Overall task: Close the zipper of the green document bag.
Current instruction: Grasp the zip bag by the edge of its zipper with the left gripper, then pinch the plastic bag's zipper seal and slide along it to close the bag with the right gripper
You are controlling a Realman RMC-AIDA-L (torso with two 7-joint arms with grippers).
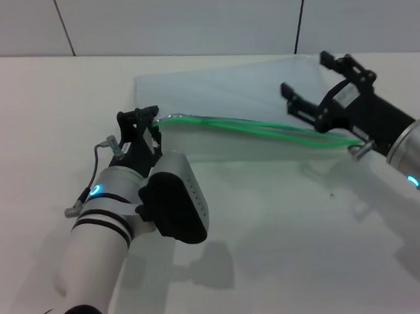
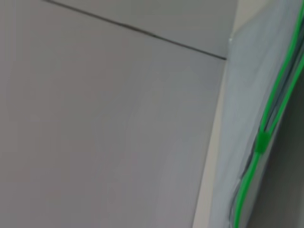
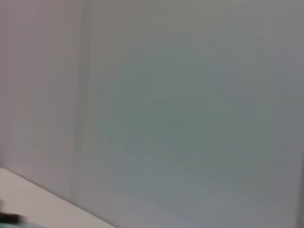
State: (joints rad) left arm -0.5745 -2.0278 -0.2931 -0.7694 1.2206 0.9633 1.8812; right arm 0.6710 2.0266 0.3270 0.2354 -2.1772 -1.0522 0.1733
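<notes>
Bag (image 1: 219, 91) x1, zipper (image 1: 266, 129) x1 — 2 grippers, left (image 1: 139, 123) & right (image 1: 317, 83).

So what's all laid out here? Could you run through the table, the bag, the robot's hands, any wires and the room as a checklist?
Surface: white table, matte, a few small dark specks.
Job's things: green document bag lying flat; its zipper runs along the near edge, the two green lines split apart, so it looks open. A small green slider shows in the left wrist view.
Clutter: nothing seen.
Grippers: left gripper at the zipper's left end, closed on it; right gripper open above the bag's right end, holding nothing.
Cables: thin grey cable looped along the left wrist.
Surroundings: pale wall panels with dark seams behind the table.
</notes>
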